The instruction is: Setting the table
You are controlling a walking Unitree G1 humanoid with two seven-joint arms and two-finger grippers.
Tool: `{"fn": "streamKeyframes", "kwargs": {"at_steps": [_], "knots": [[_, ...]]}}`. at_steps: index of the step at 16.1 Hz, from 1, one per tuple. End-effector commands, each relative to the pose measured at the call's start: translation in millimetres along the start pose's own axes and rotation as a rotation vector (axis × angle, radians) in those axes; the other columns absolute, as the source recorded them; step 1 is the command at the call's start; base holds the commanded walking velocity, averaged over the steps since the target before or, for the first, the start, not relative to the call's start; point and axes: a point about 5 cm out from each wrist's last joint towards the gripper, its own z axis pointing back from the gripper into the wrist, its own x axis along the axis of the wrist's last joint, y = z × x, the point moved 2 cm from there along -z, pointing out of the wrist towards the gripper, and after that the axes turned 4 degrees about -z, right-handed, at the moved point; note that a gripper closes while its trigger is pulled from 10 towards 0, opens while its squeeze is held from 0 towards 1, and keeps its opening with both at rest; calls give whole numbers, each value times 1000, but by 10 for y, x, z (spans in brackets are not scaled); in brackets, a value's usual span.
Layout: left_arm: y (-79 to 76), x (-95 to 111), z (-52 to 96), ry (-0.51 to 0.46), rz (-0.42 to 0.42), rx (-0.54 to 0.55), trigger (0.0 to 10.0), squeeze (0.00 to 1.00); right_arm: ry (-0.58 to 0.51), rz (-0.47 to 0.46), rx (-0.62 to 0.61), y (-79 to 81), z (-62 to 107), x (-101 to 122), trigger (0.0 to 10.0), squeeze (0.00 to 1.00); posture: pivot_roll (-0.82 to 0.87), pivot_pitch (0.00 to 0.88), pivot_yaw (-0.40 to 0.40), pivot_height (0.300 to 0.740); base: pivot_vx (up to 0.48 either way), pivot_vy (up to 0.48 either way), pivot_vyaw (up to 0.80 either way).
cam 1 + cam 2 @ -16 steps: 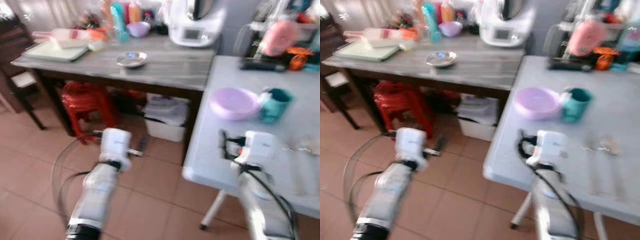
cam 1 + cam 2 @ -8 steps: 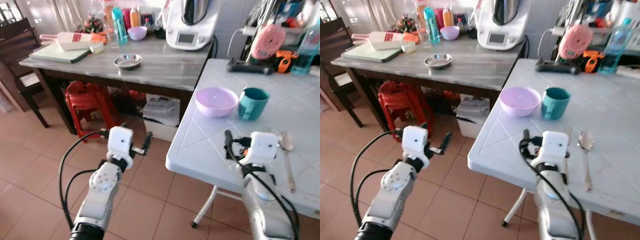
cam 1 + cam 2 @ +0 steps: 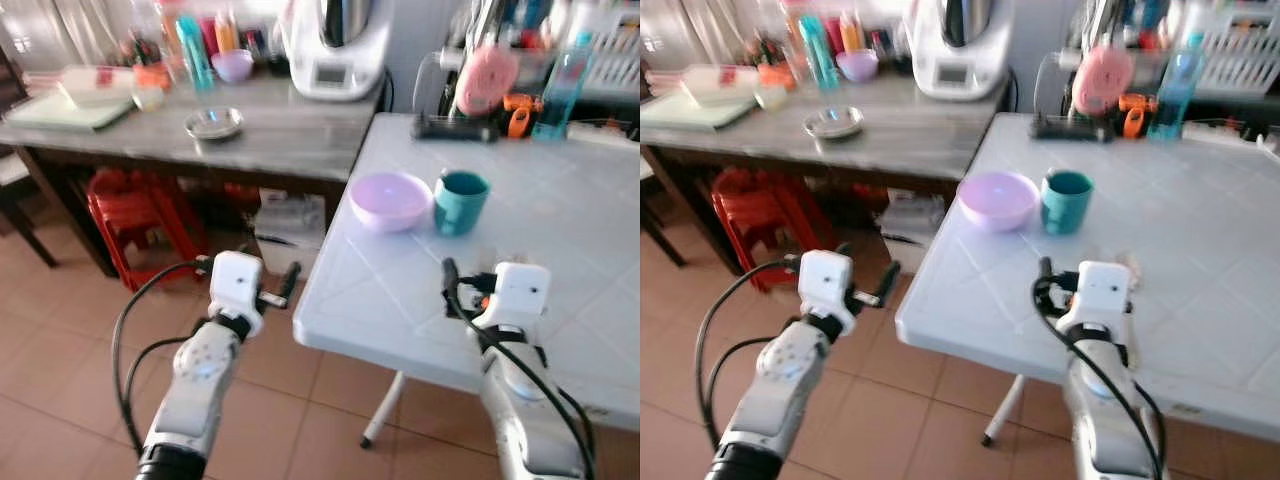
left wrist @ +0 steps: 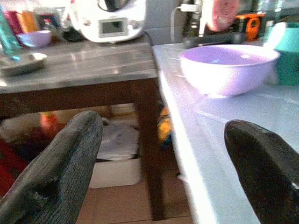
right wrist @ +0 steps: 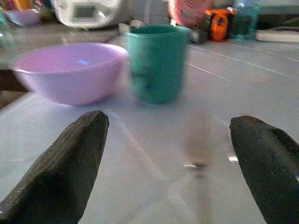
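Right wrist view: right gripper (image 5: 168, 186) fingers spread wide, nothing between, low over the white table (image 3: 560, 250). Straight ahead sit the lilac bowl (image 5: 67, 70) and teal mug (image 5: 156, 63), just beside each other near the table's left edge. A blurred spoon (image 5: 198, 149) lies nearer.

Left gripper (image 4: 163, 163) also open, off the table edge, facing the bowl.

Handling (est.): bowl prob. light plastic, stiff, smooth — pinch the rim. Mug prob. heavier, take the body or handle. Spoon flat, slippery, hard to lift.

No legible writing or brands; too blurry.
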Motion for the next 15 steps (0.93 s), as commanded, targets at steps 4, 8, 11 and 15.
{"fn": "streamKeyframes", "kwargs": {"at_steps": [4,8,11,15], "knots": [[36,60,11,-31,6,-9,10000,0,-15,5,7,31,-9,46,10000,0,-58,0,37,740,0,0,0],[-4,118,10,-63,49,-58,10000,0,-21,13,10,35,-8,59,10000,0,-61,0,37,740,0,0,0],[-26,144,5,-76,70,-81,10000,0,-29,23,21,47,-7,74,10000,0,-62,2,38,740,276,0,0],[-47,141,9,-75,76,-95,10000,0,-28,21,14,39,-8,74,10000,0,-63,5,38,740,312,0,0]]}}
